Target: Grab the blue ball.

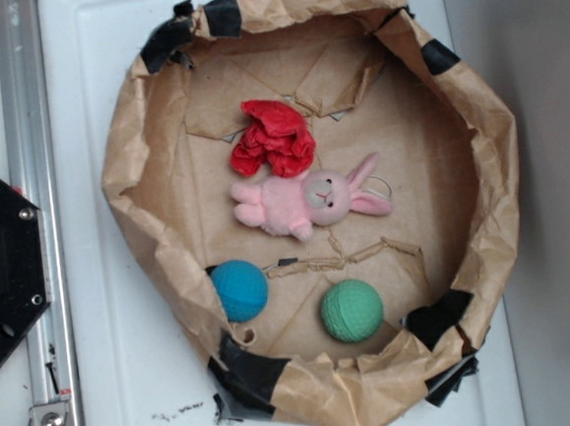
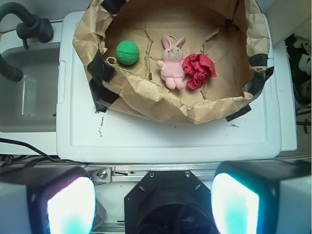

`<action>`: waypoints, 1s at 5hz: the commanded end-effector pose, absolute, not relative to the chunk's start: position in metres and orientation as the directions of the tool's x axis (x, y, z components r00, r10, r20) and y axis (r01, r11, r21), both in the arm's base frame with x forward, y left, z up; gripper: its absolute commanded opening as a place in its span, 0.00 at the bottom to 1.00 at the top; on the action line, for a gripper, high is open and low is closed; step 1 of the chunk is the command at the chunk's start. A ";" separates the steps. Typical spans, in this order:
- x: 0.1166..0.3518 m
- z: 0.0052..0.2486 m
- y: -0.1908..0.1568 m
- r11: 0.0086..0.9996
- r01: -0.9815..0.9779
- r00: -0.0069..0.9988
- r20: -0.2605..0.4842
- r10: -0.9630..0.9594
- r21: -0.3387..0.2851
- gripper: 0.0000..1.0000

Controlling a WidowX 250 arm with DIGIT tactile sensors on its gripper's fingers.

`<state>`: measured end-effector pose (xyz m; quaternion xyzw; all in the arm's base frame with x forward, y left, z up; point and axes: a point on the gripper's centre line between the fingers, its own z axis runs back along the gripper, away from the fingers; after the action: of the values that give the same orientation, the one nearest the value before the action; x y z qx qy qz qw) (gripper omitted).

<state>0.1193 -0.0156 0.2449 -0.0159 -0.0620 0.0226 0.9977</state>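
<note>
The blue ball point(image 1: 240, 290) lies inside the brown paper basket point(image 1: 475, 119), against its lower-left wall. In the wrist view the basket's point(image 2: 146, 92) near wall hides it. A green dimpled ball point(image 1: 352, 310) lies to its right and also shows in the wrist view point(image 2: 127, 52). My gripper point(image 2: 152, 207) is open and empty, far back from the basket, above the black robot base point(image 2: 168, 200). Its two glowing fingers point(image 2: 68, 204) stand wide apart at the bottom of the wrist view. The gripper does not show in the exterior view.
A pink plush bunny point(image 1: 304, 202) and a crumpled red cloth point(image 1: 272, 137) lie in the basket's middle. The basket sits on a white tray-like board point(image 2: 165, 141). An aluminium rail point(image 1: 35, 233) and the black base point(image 1: 3, 265) stand at the left. A grey bin point(image 2: 27, 87) is beside the board.
</note>
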 end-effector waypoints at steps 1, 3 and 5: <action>0.119 0.245 -0.016 0.998 -0.043 0.991 0.123 0.047 -0.035 1.00; 0.195 0.179 0.046 0.932 -0.225 0.971 0.017 0.239 -0.284 1.00; 0.221 0.139 0.024 0.856 -0.355 0.934 -0.103 0.342 -0.377 1.00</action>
<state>0.2213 0.0288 0.1346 -0.1970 0.0270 0.1935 0.9607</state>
